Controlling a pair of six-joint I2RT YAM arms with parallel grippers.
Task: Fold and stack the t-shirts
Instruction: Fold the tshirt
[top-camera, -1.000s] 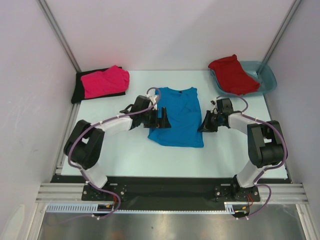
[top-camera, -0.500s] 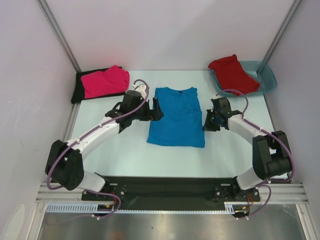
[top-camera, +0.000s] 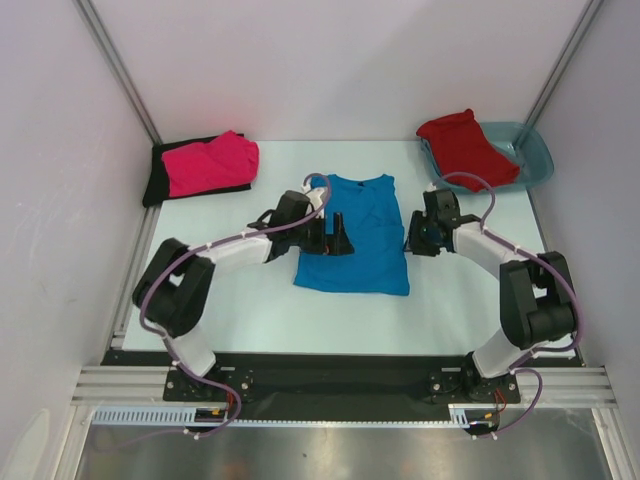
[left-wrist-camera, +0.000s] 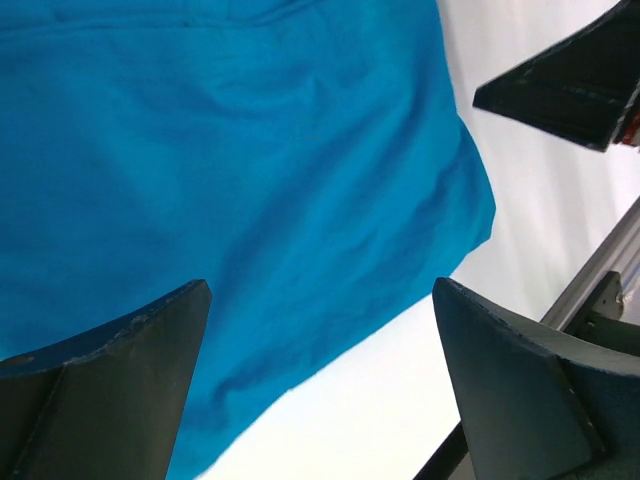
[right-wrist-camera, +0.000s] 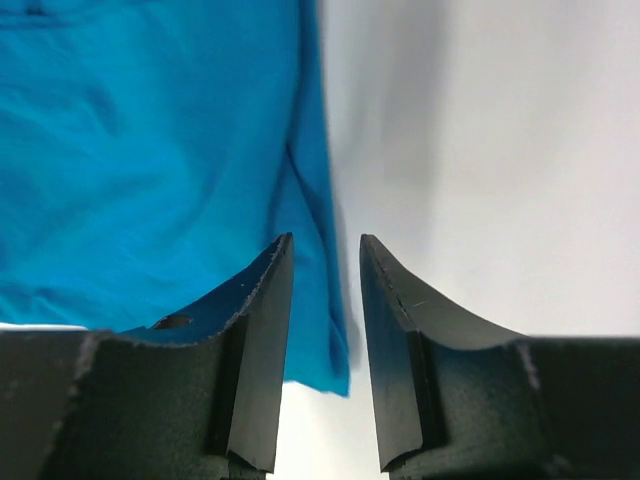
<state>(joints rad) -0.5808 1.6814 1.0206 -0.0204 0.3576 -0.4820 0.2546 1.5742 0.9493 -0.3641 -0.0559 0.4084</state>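
**Item: blue t-shirt** (top-camera: 355, 235). It lies flat at the centre of the worktop (top-camera: 250, 300), neckline at the far end and hem at the near end. No sleeves stick out, so it reads as a narrow rectangle, with some soft wrinkling along the right edge.

**Left claw** (top-camera: 335, 244). It sits over the shirt, well in from its left edge, about mid-length. The fingers are spread as wide as they go, with nothing between them and cloth below.

**Right claw** (right-wrist-camera: 325, 240). It is over the shirt's right edge, opposite the left claw. The fingers are parted only narrowly, and nothing is pinched: the side edge and bare worktop show through the gap.

**Other stock.**
- Pink t-shirt (top-camera: 210, 163): folded, far left, lying on the black t-shirt (top-camera: 160, 182).
- Red t-shirt (top-camera: 465, 148): bunched, far right, draped over the rim of the teal tub (top-camera: 538, 160).

**Step in hand, as judged.** The side folds look finished and you hold nothing. The end-to-end fold is not yet made.

**Next move calls for:**
- Send each claw to a near hem corner.
- Open the right one wider before it descends.
- Pinch the folded layers together, not just the top one.
- Lift evenly and carry the hem to the neckline.
- The far-left pile looks like the place to stack afterwards.
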